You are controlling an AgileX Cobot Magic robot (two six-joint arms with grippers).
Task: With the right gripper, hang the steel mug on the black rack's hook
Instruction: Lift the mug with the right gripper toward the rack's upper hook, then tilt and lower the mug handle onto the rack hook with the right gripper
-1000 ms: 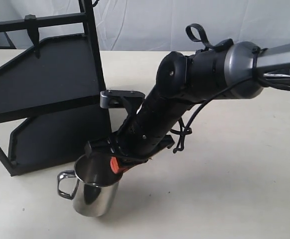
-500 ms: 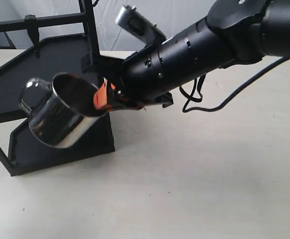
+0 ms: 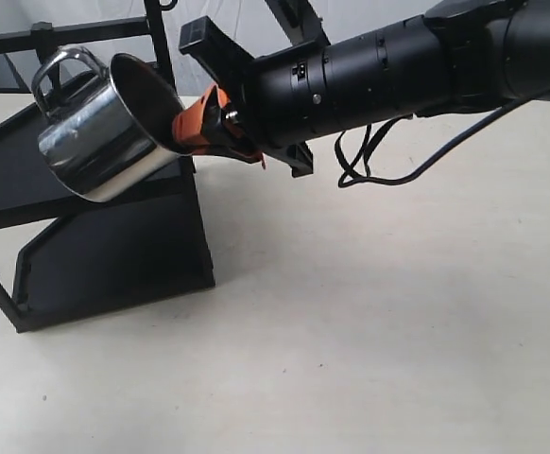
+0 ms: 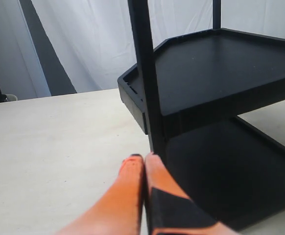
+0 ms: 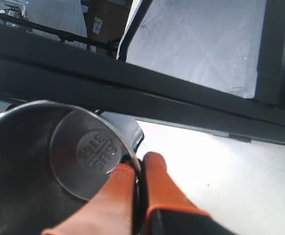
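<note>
Right tool [image 3: 202,126] clamped on the rim of the steel mug [image 3: 100,128], mug in the air, tilted, mouth toward the arm, nothing inside; handle up near the black rack [image 3: 95,236] top bar. Rack sits on the worktop [image 3: 369,322]. Left tool [image 4: 143,169] fingers pressed together, holding nothing, beside a rack post.

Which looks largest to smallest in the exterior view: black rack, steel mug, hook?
1. black rack
2. steel mug, though it is held up in the right gripper, so nearness may inflate it
3. hook, mostly hidden behind the mug's handle
</note>
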